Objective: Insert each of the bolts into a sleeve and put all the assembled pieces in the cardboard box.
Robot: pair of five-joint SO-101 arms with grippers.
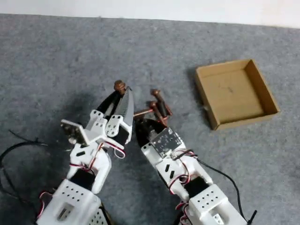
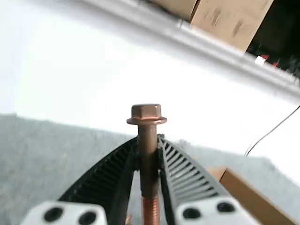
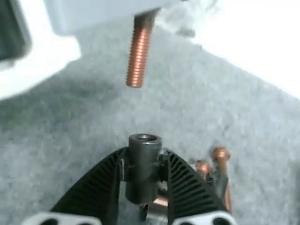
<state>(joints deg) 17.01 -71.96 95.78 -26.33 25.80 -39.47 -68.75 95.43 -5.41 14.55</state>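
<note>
Left gripper (image 2: pixel 148 143) is clamped tight on a copper bolt (image 2: pixel 147 117), its threaded end poised over the dark sleeve (image 3: pixel 143 171) and not touching it. The right gripper (image 3: pixel 144 154) pinches that sleeve upright. Spare bolts (image 1: pixel 159 105) lie on the grey counter (image 1: pixel 70 61), near the open cardboard box (image 1: pixel 269 96).

No word, number or sign can be read: the brown cartons (image 2: pixel 233 19) in the room behind, seen in the left wrist view, bear dark print too blurred to make out, and the cardboard box (image 1: pixel 243 121) shows a faint mark on its floor that forms no legible character.
</note>
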